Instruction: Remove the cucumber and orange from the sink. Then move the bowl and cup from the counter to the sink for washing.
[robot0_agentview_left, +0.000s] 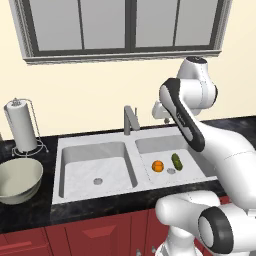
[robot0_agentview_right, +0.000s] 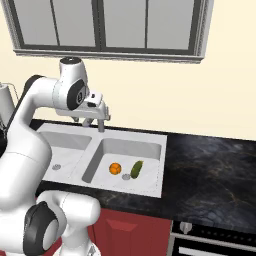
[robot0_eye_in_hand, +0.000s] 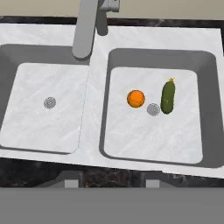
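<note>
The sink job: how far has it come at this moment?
Nothing looks done yet. The small round orange fruit and the short dark-green cucumber both lie in the right basin of the light-grey marbled sink, beside its drain. The gripper hangs above the sink with nothing between its fingers. The large pale greenish bowl waits on the black speckled counter. All four moves are left.

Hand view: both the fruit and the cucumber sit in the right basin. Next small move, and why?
Probably lower the gripper toward the orange or cucumber. Both lie in the sink's right basin, either side of the drain, and the hand hangs high above them with nothing between its fingertips. Either looks reachable straight down.
</note>
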